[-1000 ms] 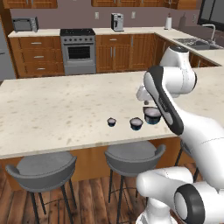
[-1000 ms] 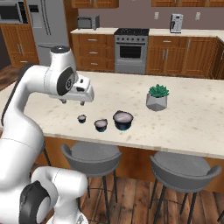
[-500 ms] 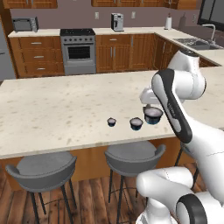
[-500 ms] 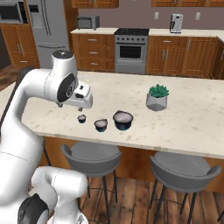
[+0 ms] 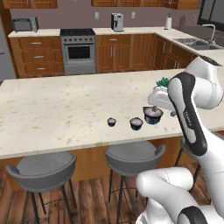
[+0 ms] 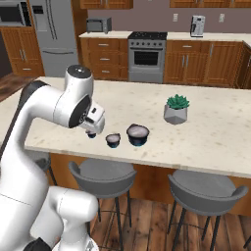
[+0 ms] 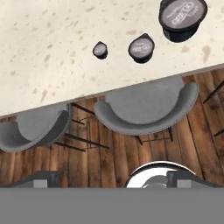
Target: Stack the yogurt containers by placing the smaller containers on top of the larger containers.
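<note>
Three dark yogurt cups stand in a row near the counter's front edge: the tiniest, the mid-sized one and the widest. The right base view shows the same row, with the mid-sized cup and the widest cup in full and the tiniest partly behind my hand. My gripper hangs above the counter, short of the cups and touching none. In the hand view the tiniest, mid-sized and widest cups lie at the top. The fingertips stand wide apart, so the gripper is open and holds nothing.
A green potted plant stands on the counter beyond the widest cup. Two grey bar stools sit below the counter's front edge. Stove and cabinets line the far wall.
My hand has dropped a little and drifted towards the counter's front edge. The three cups have not moved.
</note>
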